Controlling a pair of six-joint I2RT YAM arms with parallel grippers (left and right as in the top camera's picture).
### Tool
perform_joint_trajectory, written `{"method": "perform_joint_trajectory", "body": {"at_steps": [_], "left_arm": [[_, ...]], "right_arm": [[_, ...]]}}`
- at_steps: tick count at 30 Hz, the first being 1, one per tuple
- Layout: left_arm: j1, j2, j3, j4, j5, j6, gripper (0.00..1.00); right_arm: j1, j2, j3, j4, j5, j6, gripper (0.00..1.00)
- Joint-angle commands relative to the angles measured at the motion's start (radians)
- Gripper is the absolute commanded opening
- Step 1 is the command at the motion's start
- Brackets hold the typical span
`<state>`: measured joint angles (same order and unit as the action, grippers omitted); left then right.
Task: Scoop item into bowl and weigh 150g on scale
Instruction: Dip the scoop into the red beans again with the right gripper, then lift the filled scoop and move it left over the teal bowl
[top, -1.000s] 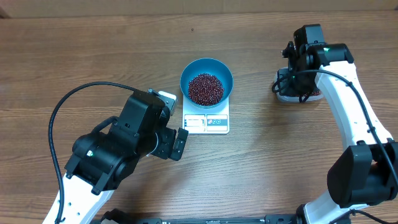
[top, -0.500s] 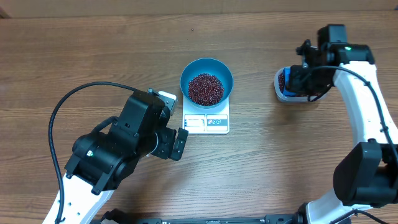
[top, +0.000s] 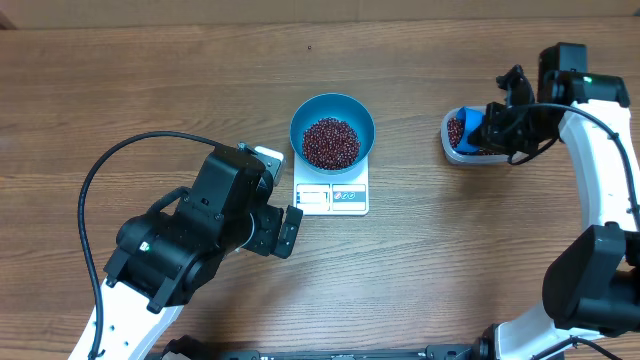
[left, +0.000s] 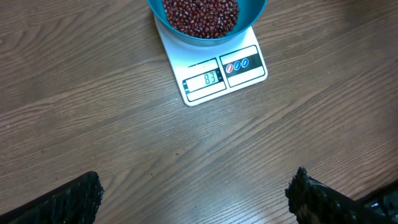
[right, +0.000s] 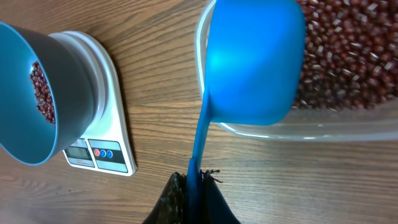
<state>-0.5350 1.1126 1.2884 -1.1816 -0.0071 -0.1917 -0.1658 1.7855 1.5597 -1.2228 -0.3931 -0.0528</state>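
- Wooden bench (top: 150, 80); my right hand (right: 194, 193), clamped on the scoop (right: 255, 62), has pulled right, baring the tub (right: 348, 124).
- Left hand (left: 196, 193) gapes empty; scale (left: 214, 78) reads 83; more beans (left: 200, 12) needed.

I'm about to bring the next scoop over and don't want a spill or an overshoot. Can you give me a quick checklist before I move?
1. Bowl seated on the scale: ok.
2. Target weight reached: not ok. The display shows 83, so more beans are needed.
3. Grip on the scoop: ok. The right gripper is shut on its handle.
4. Scoop filled: cannot tell. Only its outer shell shows, above the tub.
5. Left gripper clear of the scale: ok. It is open, holds nothing and sits back from the scale.
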Motion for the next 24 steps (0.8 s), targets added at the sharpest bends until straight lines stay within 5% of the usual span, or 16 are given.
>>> {"method": "perform_joint_trajectory", "body": {"at_steps": [1,24], "left_arm": [[0.005,-0.013,0.021,0.003,0.000,-0.014,0.99],[0.005,-0.013,0.021,0.003,0.000,-0.014,0.99]], "right_arm": [[-0.027,0.000,0.026,-0.018,-0.091,-0.008,0.04],[-0.237,0.000,0.025,-0.093,-0.283,-0.111,0.04]]}}
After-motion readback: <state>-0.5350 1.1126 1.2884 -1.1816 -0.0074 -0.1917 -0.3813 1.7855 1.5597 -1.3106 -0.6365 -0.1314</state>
